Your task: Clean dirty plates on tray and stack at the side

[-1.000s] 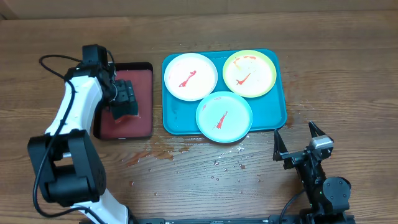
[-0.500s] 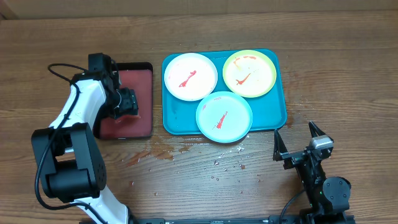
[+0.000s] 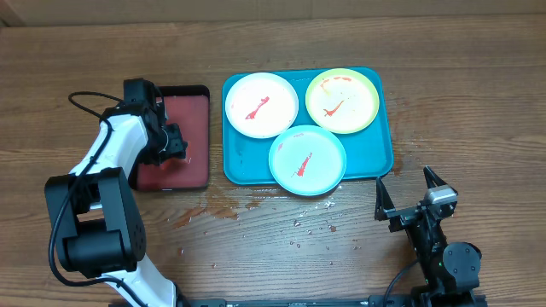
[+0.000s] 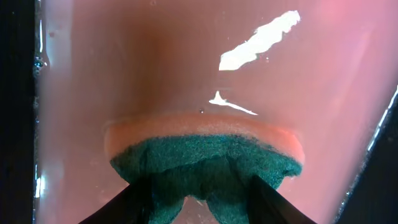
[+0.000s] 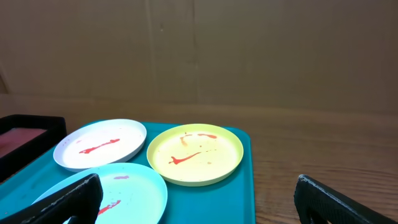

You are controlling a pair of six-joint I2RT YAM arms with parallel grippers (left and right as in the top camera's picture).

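Three sauce-smeared plates lie on the turquoise tray (image 3: 241, 162): white (image 3: 261, 105) at back left, yellow-green (image 3: 342, 100) at back right, light blue (image 3: 307, 160) in front. Over the small black-rimmed tray, my left gripper (image 3: 175, 141) points down into it. In the left wrist view my left gripper (image 4: 199, 202) squeezes a green-and-orange sponge (image 4: 205, 152), which buckles between the fingers. Right of the turquoise tray's front corner, my right gripper (image 3: 405, 181) stands open and holds nothing. The right wrist view has all three plates ahead of my right gripper (image 5: 199, 208), with the yellow-green plate (image 5: 194, 153) nearest the middle.
The black-rimmed tray (image 3: 194, 166) with its wet reddish inside sits just left of the turquoise tray. Water drops and a reddish smear (image 3: 200, 213) mark the wood table in front of both trays. Bare tabletop (image 3: 469, 111) lies to the right.
My left gripper has shifted a little over the black-rimmed tray and its jaws have come together on the sponge. The right arm and the plates have not moved.
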